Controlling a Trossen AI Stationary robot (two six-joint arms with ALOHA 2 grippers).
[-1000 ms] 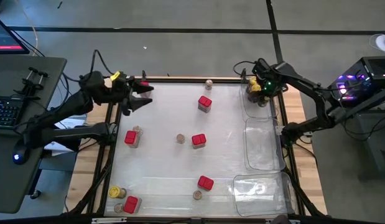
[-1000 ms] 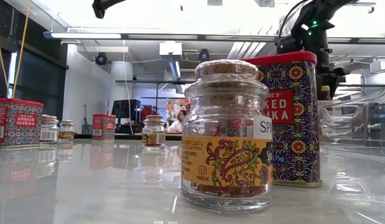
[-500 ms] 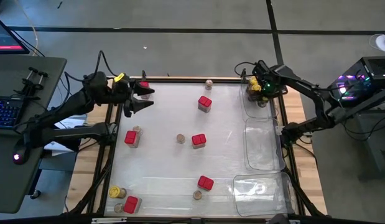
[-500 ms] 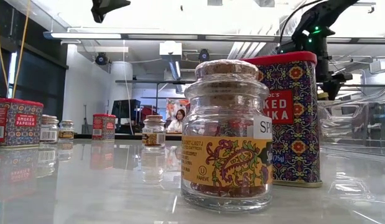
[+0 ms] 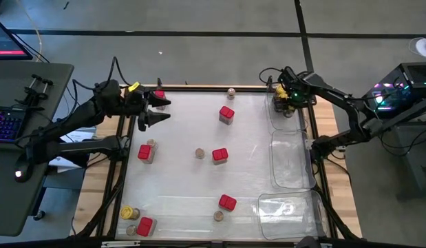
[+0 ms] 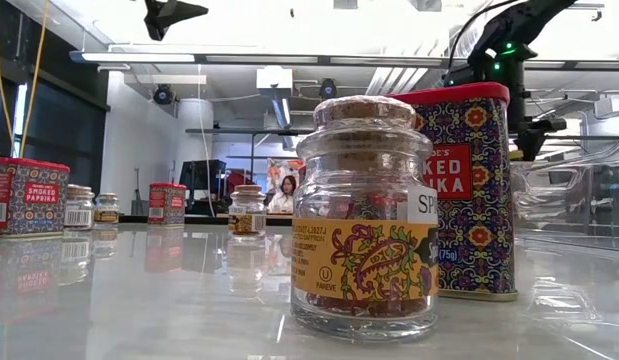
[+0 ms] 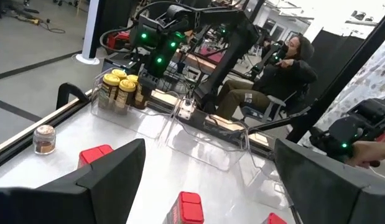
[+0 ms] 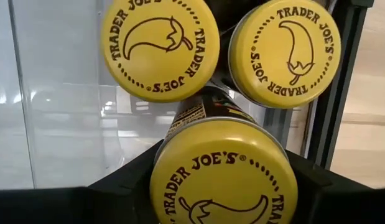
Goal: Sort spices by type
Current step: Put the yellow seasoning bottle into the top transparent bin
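Across table point(image 5: 178, 179): red tins point(image 5: 226, 114) and small cork-topped jars point(image 5: 199, 153) scattered, unsorted. Over far clear tray point(image 5: 290, 125): placing yellow-lidded jar point(image 8: 223, 171), clamped in right gripper point(image 5: 285, 96), beside two like jars point(image 8: 156, 46). Next, probably: lowering, letting go, lifting clear without nudging neighbours. Left gripper point(image 5: 157, 109) spread wide above far-left corner. Hidden: jar's base.
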